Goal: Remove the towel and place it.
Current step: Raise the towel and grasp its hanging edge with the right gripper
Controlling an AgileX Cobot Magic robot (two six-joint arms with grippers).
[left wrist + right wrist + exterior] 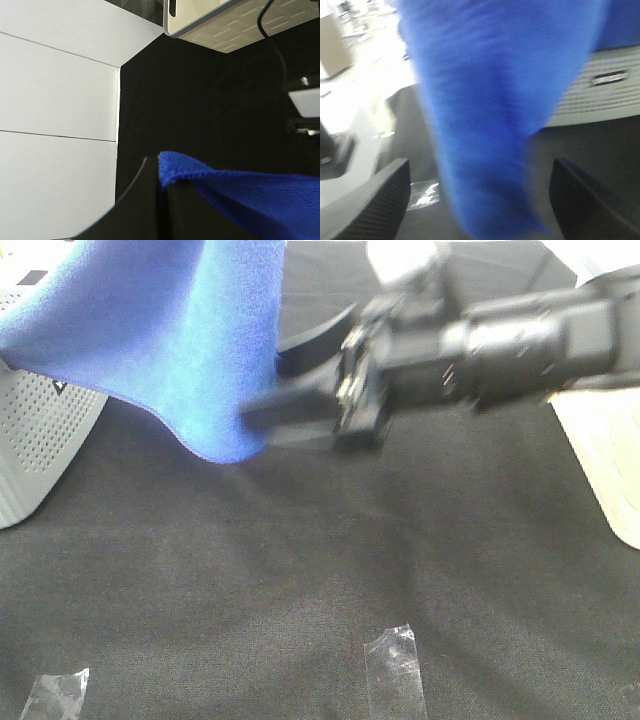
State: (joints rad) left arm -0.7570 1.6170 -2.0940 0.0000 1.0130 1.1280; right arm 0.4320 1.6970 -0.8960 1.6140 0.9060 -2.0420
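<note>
The royal-blue microfibre towel (160,330) is hanging in the air above the far left corner of the black cloth-covered surface (300,580), with its lowest fold dangling clear of the cloth. The left gripper (161,176) is pinching a stitched corner of it, its jaws pressed together on the fabric. The right gripper (481,165) is reaching in from the right edge across the middle. Its jaws are spread wide, one on each side of the drooping fold, and motion blur is hiding whether either one is touching the towel.

A white perforated plastic box (35,430) is sitting at the left edge, with the towel covering part of its top. It is carrying a small dark label plate (609,78) whose writing is too blurred to read. A cream-coloured casing (605,465) is standing at the right edge. Two strips of clear tape (395,670) (55,695) are lying flat along the near edge, well apart from each other. In the left wrist view a thin black cable (272,35) is trailing over the black cloth, and white wall panels (55,100) are showing beyond the surface's edge.
</note>
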